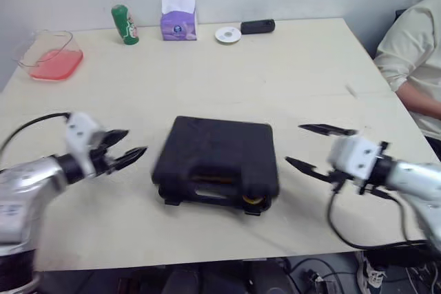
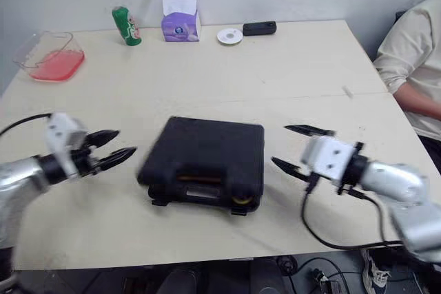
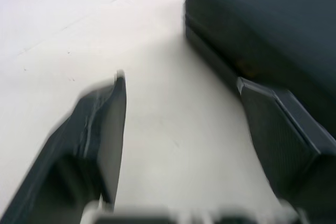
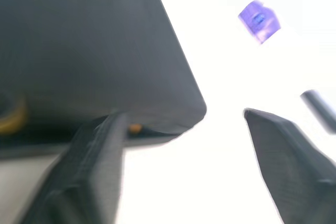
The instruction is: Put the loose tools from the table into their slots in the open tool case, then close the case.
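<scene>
The black tool case point(image 1: 217, 156) lies in the middle of the table with its lid down; a narrow gap along the front edge shows orange and a yellow piece point(image 1: 253, 200). My left gripper point(image 1: 131, 143) is open just left of the case, not touching it. My right gripper point(image 1: 313, 148) is open just right of the case, fingers pointing toward it. In the left wrist view the case point(image 3: 262, 35) sits beyond the fingertips point(image 3: 113, 114). In the right wrist view the case point(image 4: 84, 45) lies ahead of the open fingers point(image 4: 94, 166).
At the table's far edge stand a clear tray with pink contents point(image 1: 49, 56), a green can point(image 1: 125, 24), a purple tissue box point(image 1: 178, 18), a white disc point(image 1: 227, 34) and a black oblong object point(image 1: 258, 27). A person in a pale top point(image 1: 413, 53) sits at the right.
</scene>
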Robot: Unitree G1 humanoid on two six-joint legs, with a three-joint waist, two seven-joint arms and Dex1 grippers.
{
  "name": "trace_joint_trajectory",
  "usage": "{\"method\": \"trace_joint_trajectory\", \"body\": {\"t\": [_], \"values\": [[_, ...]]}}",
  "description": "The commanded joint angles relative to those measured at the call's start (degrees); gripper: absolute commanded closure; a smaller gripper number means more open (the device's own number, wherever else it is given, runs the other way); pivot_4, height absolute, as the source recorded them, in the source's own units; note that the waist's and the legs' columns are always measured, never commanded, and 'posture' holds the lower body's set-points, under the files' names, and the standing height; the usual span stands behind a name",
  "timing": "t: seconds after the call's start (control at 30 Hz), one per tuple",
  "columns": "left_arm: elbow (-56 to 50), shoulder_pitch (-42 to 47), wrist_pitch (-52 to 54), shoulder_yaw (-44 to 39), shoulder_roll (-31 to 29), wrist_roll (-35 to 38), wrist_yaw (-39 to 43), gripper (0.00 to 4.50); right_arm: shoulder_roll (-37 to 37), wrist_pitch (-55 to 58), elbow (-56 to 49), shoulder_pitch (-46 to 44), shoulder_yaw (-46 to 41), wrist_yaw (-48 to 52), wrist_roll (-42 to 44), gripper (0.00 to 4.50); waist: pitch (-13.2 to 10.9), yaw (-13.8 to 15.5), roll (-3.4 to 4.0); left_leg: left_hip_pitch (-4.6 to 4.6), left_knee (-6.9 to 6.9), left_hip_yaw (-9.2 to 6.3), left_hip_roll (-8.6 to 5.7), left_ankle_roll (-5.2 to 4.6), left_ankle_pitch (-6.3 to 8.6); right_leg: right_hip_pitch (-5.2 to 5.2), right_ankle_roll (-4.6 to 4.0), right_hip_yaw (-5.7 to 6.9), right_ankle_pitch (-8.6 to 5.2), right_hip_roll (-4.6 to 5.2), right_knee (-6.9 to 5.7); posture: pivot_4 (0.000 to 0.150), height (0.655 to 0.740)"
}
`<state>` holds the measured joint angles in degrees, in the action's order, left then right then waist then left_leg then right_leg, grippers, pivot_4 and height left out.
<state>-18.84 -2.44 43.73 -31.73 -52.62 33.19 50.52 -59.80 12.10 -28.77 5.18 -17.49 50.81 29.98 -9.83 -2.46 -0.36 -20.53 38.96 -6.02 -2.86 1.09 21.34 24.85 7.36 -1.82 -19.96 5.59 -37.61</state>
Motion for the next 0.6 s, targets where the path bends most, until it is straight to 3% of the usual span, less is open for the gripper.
{"method": "trace_joint_trajectory", "body": {"t": [0.03, 0.1, 0.23, 0.53, 0.57, 0.6], "values": [[3.64, -2.92, 3.37, -8.87, -4.09, 3.47, 6.05, 1.03, -1.92, 9.81, -2.16, 8.40, -11.48, 9.14, 9.04, 0.84, -0.03, 1.06, 0.00, 0.44, -0.11, -0.02, 0.06, -0.07, 0.07, -0.58, -0.02, 0.07, 0.06, -0.07, 0.31, 0.150, 0.7400], [5.75, -2.23, 3.65, -9.45, -5.02, 3.34, 5.30, 1.03, -2.11, 11.60, -2.36, 12.12, -13.88, 11.81, 9.15, 0.84, -0.12, 2.36, 0.14, 0.58, 0.00, -0.25, 0.07, -0.17, 0.15, -1.01, 0.02, 0.12, 0.27, -0.08, 0.62, 0.150, 0.7400], [10.12, 5.06, 0.07, -3.28, -4.19, -0.23, 0.10, 1.03, 0.47, 12.29, -4.18, 13.79, -10.61, 11.15, 7.95, 0.84, -0.13, 3.89, 0.18, 1.48, -0.10, -0.33, 0.09, -0.54, 0.40, -2.17, 0.13, 0.14, 0.49, -0.10, 1.29, 0.150, 0.7400], [12.23, 11.95, -5.55, 5.98, -3.33, -1.85, 1.25, 1.03, 2.96, 13.26, -7.09, 13.92, -8.53, 10.30, 6.79, 0.84, -0.09, 3.61, 0.11, 0.98, -0.29, -0.35, -0.05, -0.49, 0.57, -1.38, 0.27, 0.48, 0.58, -0.14, 1.40, 0.150, 0.7400], [14.07, 14.96, -7.06, 9.13, -2.80, -3.07, 1.50, 1.57, 3.31, 13.43, -8.06, 14.52, -7.23, 10.59, 6.91, 1.34, -0.09, 3.69, 0.11, 0.93, -0.24, -0.32, -0.08, -0.49, 0.57, -1.29, 0.28, 0.64, 0.58, -0.07, 1.33, 0.150, 0.7400], [16.29, 18.63, -8.58, 12.85, -1.95, -4.90, 1.45, 1.85, 3.51, 13.14, -9.15, 15.32, -5.58, 11.18, 6.58, 1.62, -0.09, 3.77, 0.11, 0.94, -0.16, -0.31, -0.12, -0.50, 0.57, -1.29, 0.28, 0.84, 0.58, -0.02, 1.24, 0.150, 0.7400]]}}
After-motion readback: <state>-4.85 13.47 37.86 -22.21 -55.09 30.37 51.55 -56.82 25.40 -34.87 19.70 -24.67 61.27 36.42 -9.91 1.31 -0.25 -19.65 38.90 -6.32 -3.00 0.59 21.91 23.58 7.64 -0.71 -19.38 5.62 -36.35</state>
